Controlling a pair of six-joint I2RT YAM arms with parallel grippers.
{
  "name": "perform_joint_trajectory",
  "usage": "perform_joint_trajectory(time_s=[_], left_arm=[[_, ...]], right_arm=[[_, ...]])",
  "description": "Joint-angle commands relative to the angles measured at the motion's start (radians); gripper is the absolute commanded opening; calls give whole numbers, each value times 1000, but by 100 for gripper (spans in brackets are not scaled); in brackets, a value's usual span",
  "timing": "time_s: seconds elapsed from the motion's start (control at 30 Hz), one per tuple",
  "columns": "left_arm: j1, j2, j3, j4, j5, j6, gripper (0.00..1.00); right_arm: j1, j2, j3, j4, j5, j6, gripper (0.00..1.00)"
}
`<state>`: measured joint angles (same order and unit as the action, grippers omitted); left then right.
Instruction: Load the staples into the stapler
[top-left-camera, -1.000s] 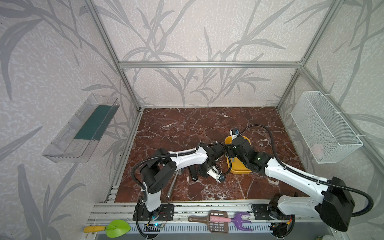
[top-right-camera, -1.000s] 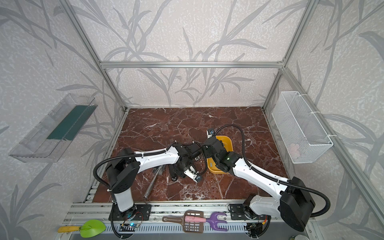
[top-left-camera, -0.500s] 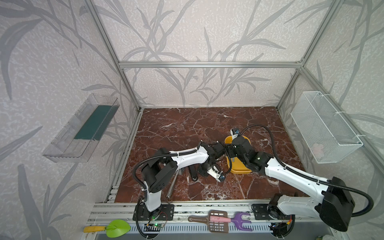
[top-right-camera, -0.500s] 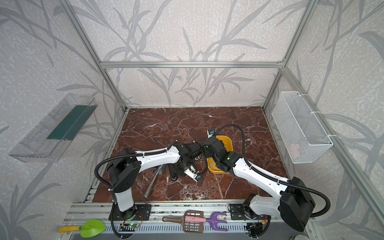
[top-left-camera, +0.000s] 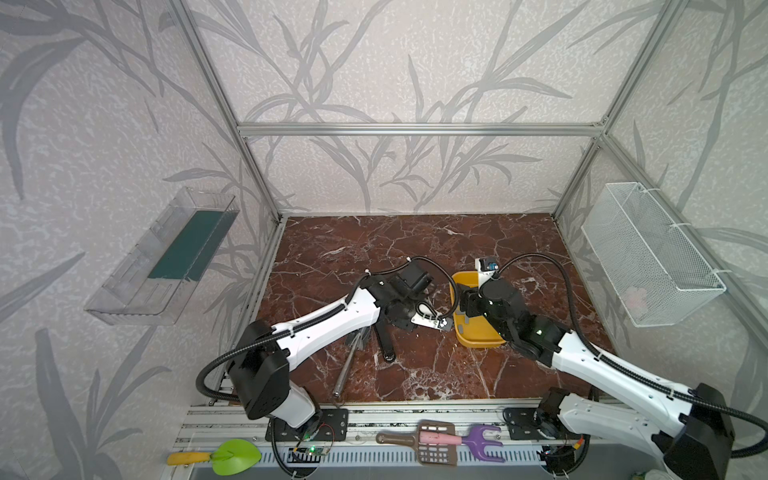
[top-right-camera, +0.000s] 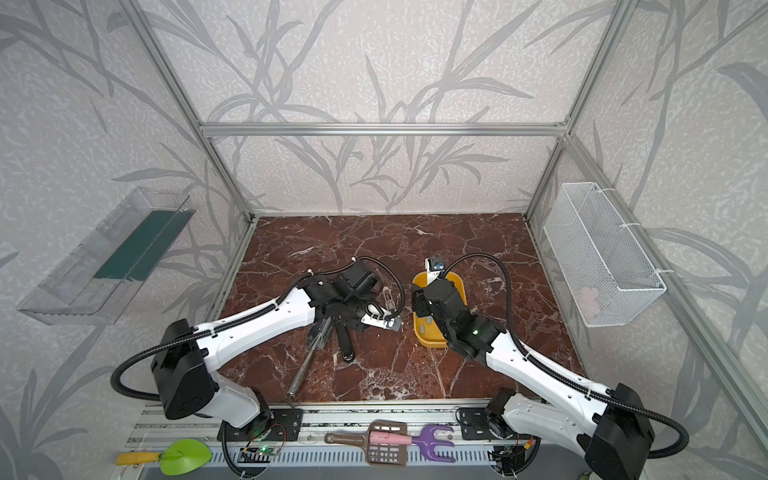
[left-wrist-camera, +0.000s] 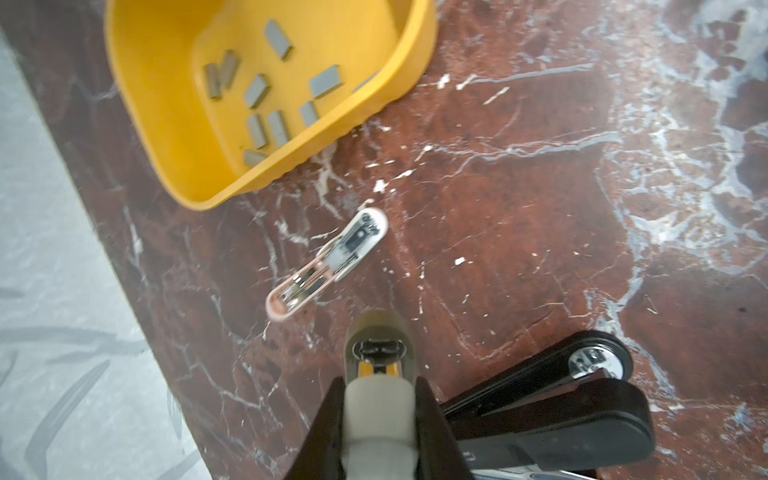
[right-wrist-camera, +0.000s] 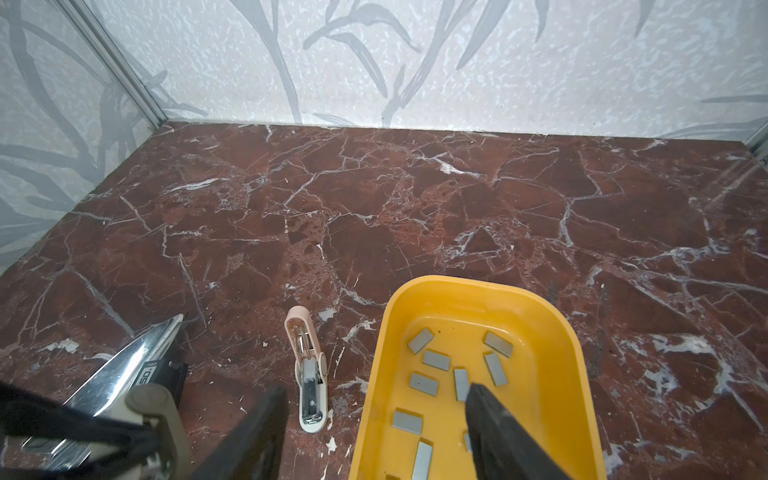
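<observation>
The staples (right-wrist-camera: 436, 360) lie scattered inside the yellow tray (right-wrist-camera: 478, 284), which stands a little right of the middle of the table (right-wrist-camera: 374, 208). The right pincer (right-wrist-camera: 376, 390) is released, with one finger over the tray and the other beside the small pink stapler (right-wrist-camera: 309, 374), which lies open just beside the tray. The left pincer (left-wrist-camera: 379, 349) is clenched next to the black stapler (left-wrist-camera: 561, 415); whether it grasps something I cannot tell.

White arms (top-left-camera: 332, 320), black joints (top-left-camera: 264, 384), ribbed cables (top-left-camera: 201, 376)
</observation>
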<state>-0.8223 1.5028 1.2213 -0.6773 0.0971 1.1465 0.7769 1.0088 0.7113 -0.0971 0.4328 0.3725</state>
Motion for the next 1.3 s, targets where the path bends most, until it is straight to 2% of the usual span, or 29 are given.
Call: perform_joint_trajectory(time_s=[0.0,0.17,0.4,0.77,1.27], left_arm=[[34,-72,-40,99,59,-72,0],[41,-140,-80,163,126,-89,0],[89,-202,-99,238,278,-171,0],[104,-215,-120,254,306,-166,0],[110,-218,-118,244,344,-154,0]], right_arm=[[-2,-62,-44,74,22,10,69],[-2,-90,-89,158,-63,-17,70],[-2,-55,-113,295,-302,-61,62],[-2,46,-116,423,-536,-33,59],[-2,97,-87,386,-517,-21,58]])
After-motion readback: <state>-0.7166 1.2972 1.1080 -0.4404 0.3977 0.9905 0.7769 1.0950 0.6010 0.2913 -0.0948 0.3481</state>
